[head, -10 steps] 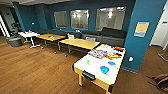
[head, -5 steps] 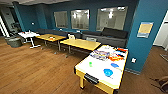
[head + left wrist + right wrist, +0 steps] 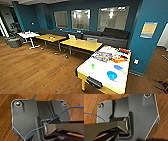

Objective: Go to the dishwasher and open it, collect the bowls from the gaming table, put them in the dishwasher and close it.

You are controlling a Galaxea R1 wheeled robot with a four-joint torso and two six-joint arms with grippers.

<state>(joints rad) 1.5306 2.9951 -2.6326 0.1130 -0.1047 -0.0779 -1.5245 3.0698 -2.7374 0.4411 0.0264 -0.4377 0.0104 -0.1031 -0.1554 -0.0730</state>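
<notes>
Left end effector and right end effector: cannot tell their state, wrist views give just the robot's dark plate and bar over wood floor, nothing seen held. Thin blue cable crosses the left wrist view.

Head view: gaming table at lower right, white tabletop, yellow sides, black slot on its near end. Two bowls on the near right part of the tabletop: bright blue bowl closer to the near end, paler blue bowl just behind it, the two apart. Tiny green cup sits on the left part of the tabletop, well apart from the bowls. Colourful flat boxes cover the far end of the same tabletop.

Behind it, two yellow-topped tables in a row, a white table further left, dark sofa along the teal wall under windows. Poster on the wall at right
</notes>
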